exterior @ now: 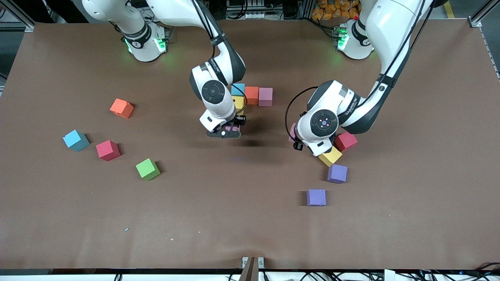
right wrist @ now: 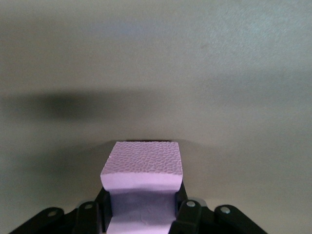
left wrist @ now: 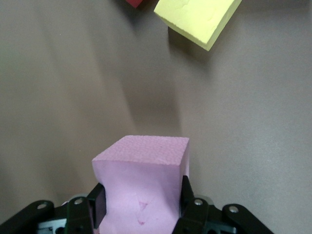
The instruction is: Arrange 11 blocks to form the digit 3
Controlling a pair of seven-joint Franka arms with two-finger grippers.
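High front camera facing both arm bases across the table (exterior: pixel 250 234), wrist cameras close, looking past their jaws

Three blocks (exterior: pixel 254 95) in a row touching near the bench (exterior: pixel 250 234) middle, a fourth (exterior: pixel 238 103) just nearer, four loose blocks (exterior: pixel 108 150) toward the right arm's end, four (exterior: pixel 337 173) clustered toward the left arm's.

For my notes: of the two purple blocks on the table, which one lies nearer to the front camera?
The purple block lying alone, lowest in the front view. The other purple block sits farther back, beside the yellow block.
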